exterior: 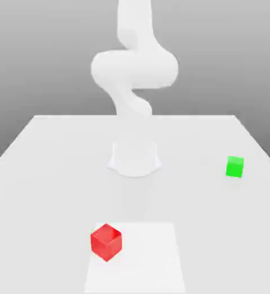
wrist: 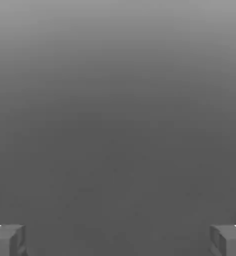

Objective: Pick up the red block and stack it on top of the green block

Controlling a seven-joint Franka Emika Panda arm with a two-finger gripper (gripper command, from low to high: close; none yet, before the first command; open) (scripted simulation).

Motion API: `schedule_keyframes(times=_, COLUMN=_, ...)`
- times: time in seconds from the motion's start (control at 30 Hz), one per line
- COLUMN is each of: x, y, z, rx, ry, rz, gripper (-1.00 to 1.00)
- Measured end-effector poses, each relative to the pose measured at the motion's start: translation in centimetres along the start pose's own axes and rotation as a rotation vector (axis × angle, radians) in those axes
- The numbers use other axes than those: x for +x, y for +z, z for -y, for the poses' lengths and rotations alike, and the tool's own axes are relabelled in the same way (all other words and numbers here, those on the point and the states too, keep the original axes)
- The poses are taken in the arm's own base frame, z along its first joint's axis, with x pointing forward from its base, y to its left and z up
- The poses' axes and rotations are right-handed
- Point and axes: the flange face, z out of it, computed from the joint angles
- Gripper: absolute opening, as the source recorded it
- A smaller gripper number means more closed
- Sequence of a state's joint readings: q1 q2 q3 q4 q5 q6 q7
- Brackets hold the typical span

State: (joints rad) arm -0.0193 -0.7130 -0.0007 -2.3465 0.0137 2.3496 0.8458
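Though wide-spread — hand [wrist: 118, 240] — partly visible

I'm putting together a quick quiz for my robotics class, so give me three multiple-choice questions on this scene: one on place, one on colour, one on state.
1. Where is the red block?
A) Against the arm's base
B) Partly over the white square
C) On the green block

2. What colour is the block at the exterior view's right?
A) Green
B) Blue
C) Yellow

3. How is the gripper?
A) Shut on a block
B) Shut, empty
C) Open, empty

1 B: the red block overlaps the white square's edge.
2 A: the green block sits there.
3 C: the gripper's fingers stand wide apart with nothing between.
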Motion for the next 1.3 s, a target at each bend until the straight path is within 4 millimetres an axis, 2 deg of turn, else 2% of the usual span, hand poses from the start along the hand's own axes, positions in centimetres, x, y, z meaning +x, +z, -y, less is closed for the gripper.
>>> schedule_keyframes(times=0.13, x=-0.8, y=10.0, z=-3.0, rx=-0.121, ry=0.126, rz=0.085, gripper=0.00)
schedule_keyframes(times=0.3, x=-3.3, y=20.2, z=-8.5, rx=-0.276, ry=0.275, rz=0.168, gripper=0.00)
schedule_keyframes(times=0.47, x=-7.5, y=28.3, z=-15.4, rx=-0.443, ry=0.420, rz=0.229, gripper=0.00)
schedule_keyframes(times=0.6, x=-11.5, y=32.9, z=-21.9, rx=-0.586, ry=0.536, rz=0.262, gripper=0.00)
schedule_keyframes(times=0.67, x=-13.5, y=34.5, z=-24.8, rx=-0.648, ry=0.583, rz=0.272, gripper=0.00)
schedule_keyframes(times=0.87, x=-16.7, y=39.2, z=-28.4, rx=-0.672, ry=0.595, rz=0.278, gripper=0.00)
schedule_keyframes(times=0.9, x=-17.0, y=39.6, z=-28.8, rx=-0.672, ry=0.595, rz=0.278, gripper=-1.00)
schedule_keyframes(times=1.13, x=-17.0, y=39.6, z=-28.7, rx=-0.671, ry=0.595, rz=0.277, gripper=-1.00)
schedule_keyframes(times=1.3, x=-15.0, y=36.2, z=-26.4, rx=-0.671, ry=0.595, rz=0.277, gripper=-1.00)
